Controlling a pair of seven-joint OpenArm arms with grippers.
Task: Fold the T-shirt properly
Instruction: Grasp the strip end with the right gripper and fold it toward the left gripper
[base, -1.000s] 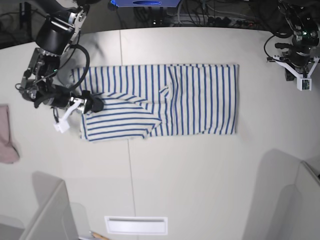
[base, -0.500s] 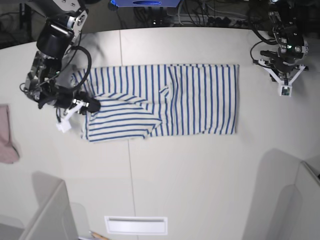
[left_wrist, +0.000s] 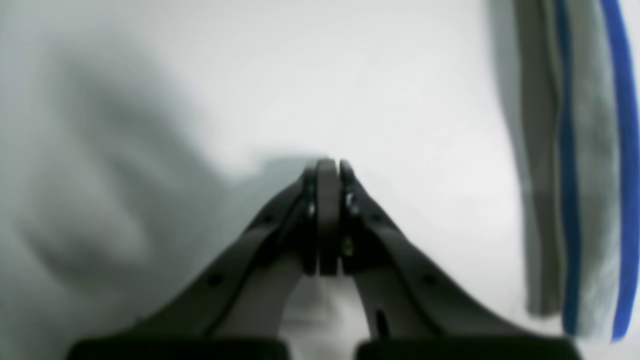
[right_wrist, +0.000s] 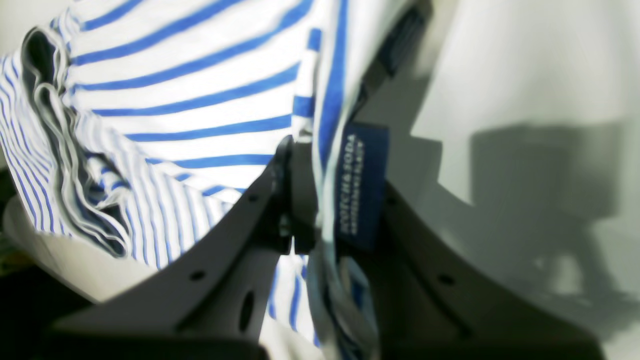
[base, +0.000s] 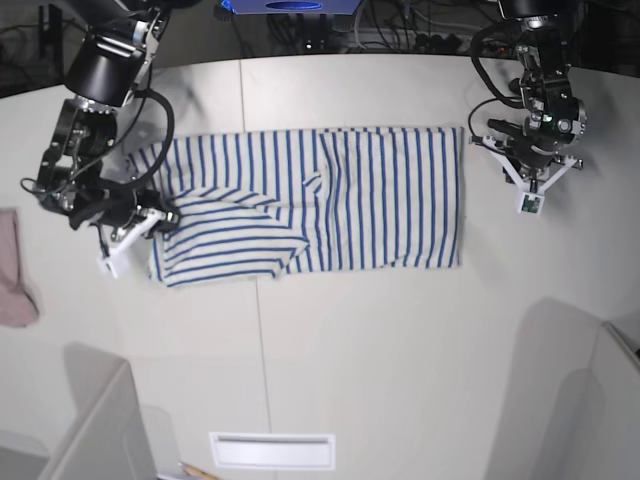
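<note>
T-shirt (base: 320, 200) collar end sits pinched in the right gripper (right_wrist: 305, 200), jaws closed on thin layered fabric right beside the dark blue neck label (right_wrist: 361, 185); cloth bunches into soft rippled folds on that side in the right wrist view. Left gripper (left_wrist: 327, 172) is fully closed on nothing, hovering over bare table (base: 400, 350) just beside the shirt's hem edge, not touching it. Progress judgement: early-to-mid fold. Shirt lies flat lengthwise across the white table as a rough rectangle, sides look tucked in, 1 sleeve flap lying diagonal over the body near the right gripper; lengthwise fold still to do, hem end not yet grasped. Fabric: white knit, thin blue stripes, limp, creases easily. Table is smooth, matte, with a seam line. Plain pink cloth (base: 12, 275) lies well apart at the edge.
</note>
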